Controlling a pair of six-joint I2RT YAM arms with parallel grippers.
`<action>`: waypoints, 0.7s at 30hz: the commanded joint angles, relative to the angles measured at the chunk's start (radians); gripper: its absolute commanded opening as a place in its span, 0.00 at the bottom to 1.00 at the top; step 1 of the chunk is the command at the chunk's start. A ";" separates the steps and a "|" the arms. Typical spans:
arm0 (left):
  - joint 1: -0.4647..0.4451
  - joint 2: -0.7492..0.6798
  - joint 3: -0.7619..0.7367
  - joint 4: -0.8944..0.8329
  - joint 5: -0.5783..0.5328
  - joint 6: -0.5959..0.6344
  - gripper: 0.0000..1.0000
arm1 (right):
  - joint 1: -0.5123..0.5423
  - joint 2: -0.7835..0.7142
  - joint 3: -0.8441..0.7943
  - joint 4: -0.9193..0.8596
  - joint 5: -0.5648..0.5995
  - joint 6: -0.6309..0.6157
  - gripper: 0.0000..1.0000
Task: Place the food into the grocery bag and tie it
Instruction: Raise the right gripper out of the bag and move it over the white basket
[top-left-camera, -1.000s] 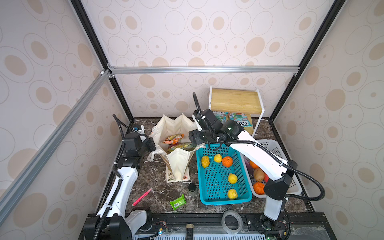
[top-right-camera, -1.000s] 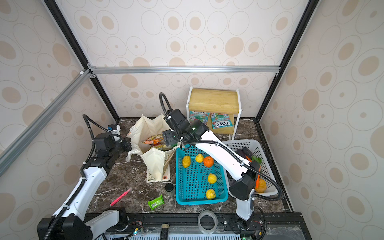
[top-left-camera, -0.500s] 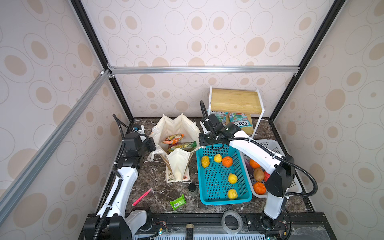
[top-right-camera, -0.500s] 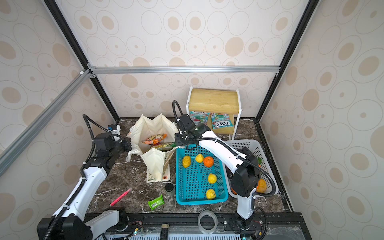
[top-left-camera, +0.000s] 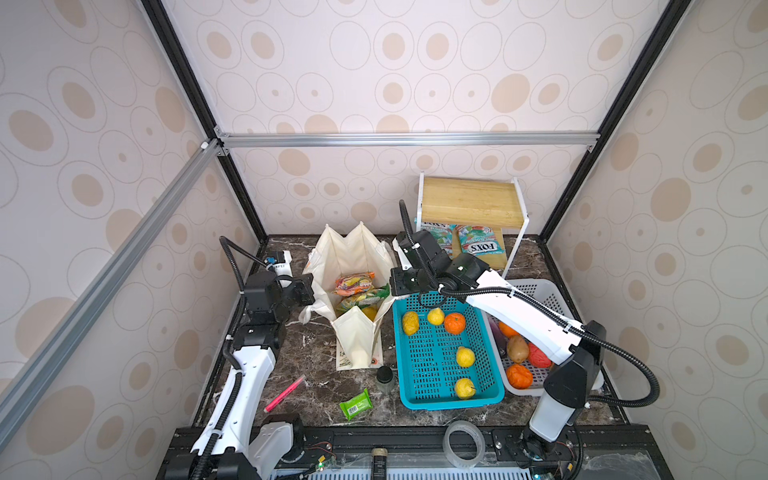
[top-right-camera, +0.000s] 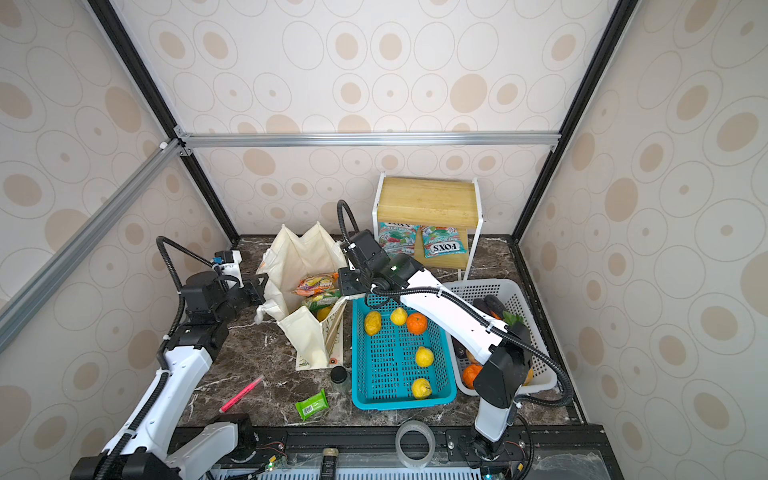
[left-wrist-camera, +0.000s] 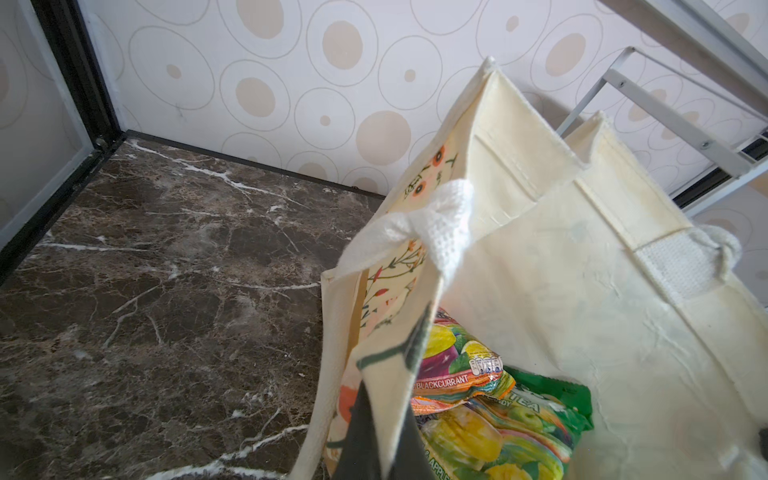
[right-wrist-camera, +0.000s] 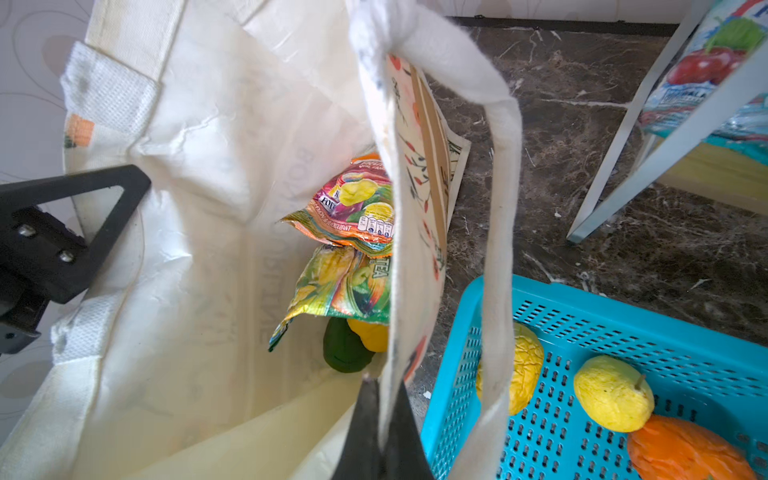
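Observation:
The cream grocery bag (top-left-camera: 357, 257) (top-right-camera: 299, 257) stands open at the back of the table. My left gripper (top-left-camera: 309, 291) (left-wrist-camera: 384, 415) is shut on the bag's left rim (left-wrist-camera: 540, 270). My right gripper (top-left-camera: 392, 286) (right-wrist-camera: 384, 399) is shut on its right wall (right-wrist-camera: 208, 166). Inside lie an orange-red packet (right-wrist-camera: 357, 212), a green packet (right-wrist-camera: 340, 286), a dark green ball (right-wrist-camera: 343, 353) and a yellow fruit (right-wrist-camera: 368, 334). More food sits in the blue basket (top-left-camera: 449, 399) and the white basket (top-left-camera: 552, 291), among it a brown potato (top-left-camera: 516, 348).
A white bag handle (right-wrist-camera: 503, 166) hangs over the blue basket's corner. A wooden-topped rack (top-left-camera: 469, 199) holds two FOXS packets (top-left-camera: 478, 245) behind the baskets. In front lie a pink marker (top-left-camera: 284, 392), a green wrapper (top-left-camera: 354, 405), a dark jar (top-left-camera: 384, 378) and a tape roll (top-left-camera: 463, 442).
My right gripper came down to the bag's right wall and closed on it. The left gripper kept its hold on the left rim.

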 joint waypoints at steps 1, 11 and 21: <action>0.005 0.013 0.034 0.028 -0.039 0.004 0.00 | 0.002 -0.043 0.004 0.014 0.067 0.022 0.00; 0.005 0.052 0.055 -0.031 -0.109 0.011 0.00 | 0.007 -0.205 -0.059 -0.097 0.346 -0.022 0.93; 0.005 0.055 0.056 -0.029 -0.109 0.020 0.00 | -0.077 -0.515 -0.272 -0.191 0.362 -0.006 1.00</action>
